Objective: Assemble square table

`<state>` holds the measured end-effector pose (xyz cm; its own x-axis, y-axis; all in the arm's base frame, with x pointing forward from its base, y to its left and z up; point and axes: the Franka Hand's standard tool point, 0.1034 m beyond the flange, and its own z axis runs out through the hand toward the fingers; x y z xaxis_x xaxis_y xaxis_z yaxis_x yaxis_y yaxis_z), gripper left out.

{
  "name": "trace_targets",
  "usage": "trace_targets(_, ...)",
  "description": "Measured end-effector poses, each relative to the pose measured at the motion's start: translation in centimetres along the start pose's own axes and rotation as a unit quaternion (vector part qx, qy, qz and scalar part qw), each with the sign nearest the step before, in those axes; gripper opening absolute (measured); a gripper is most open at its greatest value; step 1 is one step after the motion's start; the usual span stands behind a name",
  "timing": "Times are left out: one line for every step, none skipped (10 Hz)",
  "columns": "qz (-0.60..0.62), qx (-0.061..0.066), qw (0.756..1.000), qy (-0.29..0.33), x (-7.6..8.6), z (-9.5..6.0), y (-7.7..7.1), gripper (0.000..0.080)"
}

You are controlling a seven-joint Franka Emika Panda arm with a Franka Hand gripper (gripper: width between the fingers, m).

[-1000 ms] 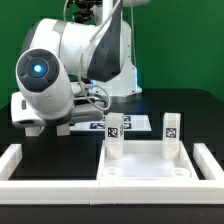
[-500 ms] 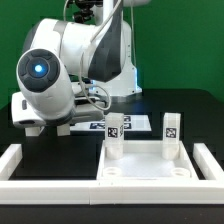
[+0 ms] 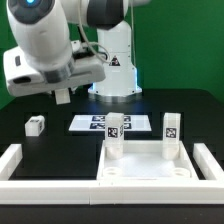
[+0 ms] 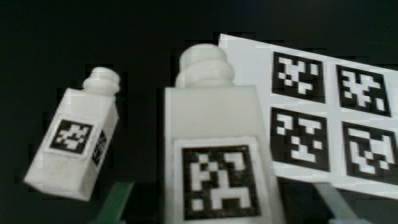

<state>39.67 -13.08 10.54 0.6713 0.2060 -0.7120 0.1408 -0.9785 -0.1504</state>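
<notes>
The white square tabletop (image 3: 150,166) lies at the front, right of centre. Two tagged white legs stand upright at its far corners, one on the exterior view's left (image 3: 115,132) and one on its right (image 3: 170,128). A third leg (image 3: 35,125) lies loose on the black table at the exterior view's left and also shows in the wrist view (image 4: 71,140). My gripper (image 3: 64,96) hangs raised above the table between that leg and the marker board. In the wrist view my gripper (image 4: 226,195) has a fourth tagged leg (image 4: 214,120) between its fingers (image 4: 118,200), off the table.
The marker board (image 3: 92,122) lies flat behind the tabletop, and it shows beside the held leg in the wrist view (image 4: 329,100). The low white border wall (image 3: 20,160) runs along the front and both sides. The arm's base (image 3: 115,65) stands at the back.
The arm has risen from low over the exterior view's left side to high up. This uncovered the loose leg lying there. The tabletop and its two upright legs have not moved.
</notes>
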Motion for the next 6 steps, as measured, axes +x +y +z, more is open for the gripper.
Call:
trace_targets(-0.006,-0.01,0.997,0.074,1.2,-0.3,0.5,0.029)
trace_targets(-0.005,-0.01,0.996,0.094,0.7,0.1,0.4,0.029)
trace_targets(-0.008,-0.013,0.991,0.131,1.2,-0.6,0.5,0.029)
trace_targets(-0.012,-0.012,0.986,0.167,1.8,-2.6,0.4,0.029)
trace_targets(-0.017,-0.008,0.979,0.201,2.2,-5.4,0.4,0.029)
trace_targets(-0.022,-0.026,0.974,0.226,2.8,-8.0,0.4,0.029)
